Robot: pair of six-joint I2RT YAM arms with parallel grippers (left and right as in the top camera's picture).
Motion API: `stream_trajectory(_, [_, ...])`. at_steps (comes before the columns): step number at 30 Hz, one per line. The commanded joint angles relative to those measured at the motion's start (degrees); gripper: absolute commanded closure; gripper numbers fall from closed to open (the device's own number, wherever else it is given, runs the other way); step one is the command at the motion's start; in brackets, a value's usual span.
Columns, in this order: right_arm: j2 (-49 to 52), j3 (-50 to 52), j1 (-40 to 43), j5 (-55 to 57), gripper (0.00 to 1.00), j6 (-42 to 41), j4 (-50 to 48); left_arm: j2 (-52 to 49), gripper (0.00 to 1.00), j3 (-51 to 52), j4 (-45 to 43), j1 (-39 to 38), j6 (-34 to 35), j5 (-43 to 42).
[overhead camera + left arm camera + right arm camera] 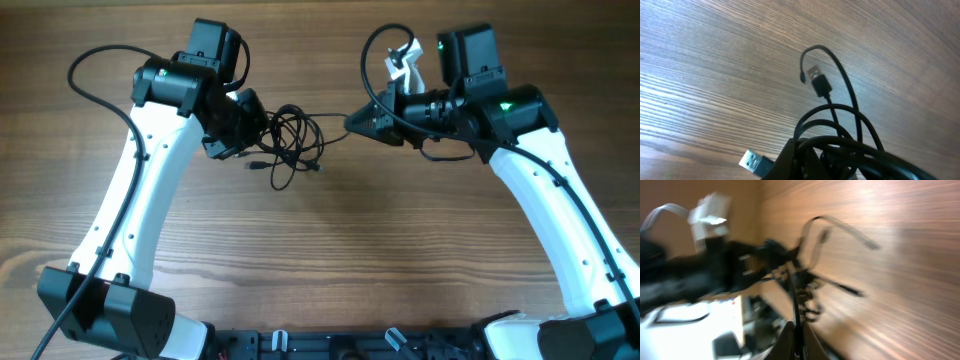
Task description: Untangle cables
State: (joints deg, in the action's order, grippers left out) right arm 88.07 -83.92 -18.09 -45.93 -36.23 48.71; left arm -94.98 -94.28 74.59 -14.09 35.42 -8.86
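My left gripper has its fingers pressed together on the cables. The black loops crowd right against the fingertips at the bottom of my wrist view. I take this hold to be an anchor, pinning one side of the knot so that it cannot slide when the other side is drawn away.

My right gripper is pinched flat on two strands that run almost straight from the right of the knot to my fingertips. The wrist picture on that side is smeared, but a thin cord can be made out rising from the closed tips. The strands look taut to me, which suits a pull meant to tease one cord out of the tangle.

Outward from the knot, one USB plug stands out above it on a curved stalk of cord, clear of the loops. A second, silver-ended plug pokes out beside my left fingertips. Loose loops hang from the knot towards my base, held above the wooden table between my two arms.

As for containers, there are none in sight (no bin, tray or box), so nothing is held in anything, and the cords simply hang above the bare wood. I judge the untangling far from finished, since the loops cross one another thickly.
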Motion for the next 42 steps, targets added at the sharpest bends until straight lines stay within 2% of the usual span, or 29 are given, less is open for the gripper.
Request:
stream_trajectory(1, [-1.0, -1.1, 0.1, 12.2, 0.96, 3.3, 2.3, -0.7, 0.96, 0.3, 0.0, 0.4, 1.8, 4.1])
stream_trajectory(8, [-1.0, -1.1, 0.1, 23.6, 0.96, 2.9, 7.2, -0.7, 0.96, 1.2, -0.5, 0.4, 3.1, 4.0])
stream_trajectory(11, [-1.0, -1.1, 0.1, 30.5, 0.95, -0.9, 9.7, -0.7, 0.96, 2.4, -0.9, 0.4, 4.4, 4.0])
stream_trajectory(17, [-1.0, -1.1, 0.1, 31.9, 0.85, -1.3, 10.8, -0.7, 0.96, 5.9, -3.6, 0.3, 6.0, 3.3])
stream_trajectory(19, [-1.0, -1.1, 0.1, 32.0, 0.76, -1.3, 11.0, -0.7, 0.96, 6.5, -4.2, 0.3, 6.0, 2.3])
stream_trajectory(22, [-0.9, -1.1, 0.1, 32.0, 0.48, -1.3, 11.0, -0.7, 0.96, 7.0, -4.8, 0.3, 6.0, 0.6])
stream_trajectory(24, [-0.8, -1.1, 0.0, 31.9, 0.39, -1.3, 11.0, -0.7, 0.96, 7.0, -4.9, 0.3, 6.0, -0.8])
stream_trajectory(28, [-0.2, -1.1, -0.1, 30.1, 0.27, -0.8, 11.1, -0.7, 0.96, 7.0, -6.8, 0.3, 3.8, -8.9])
stream_trajectory(33, [1.8, -1.1, -0.1, 26.5, 0.21, 3.0, 11.0, -0.2, 0.96, 6.9, -13.7, 0.3, -1.7, -29.4])
stream_trajectory(35, [2.9, -1.1, -0.1, 26.6, 0.18, 3.3, 11.6, 0.6, 0.96, 6.9, -17.6, 0.4, -1.8, -37.6])
stream_trajectory(39, [5.2, -1.1, -0.1, 26.5, 0.17, 3.3, 12.4, 3.0, 0.96, 6.9, -24.6, 0.5, -1.2, -48.7])
stream_trajectory(42, [6.6, -1.1, -0.1, 26.3, 0.17, 3.3, 12.3, 5.3, 0.96, 6.9, -28.3, 0.5, 4.0, -51.2])
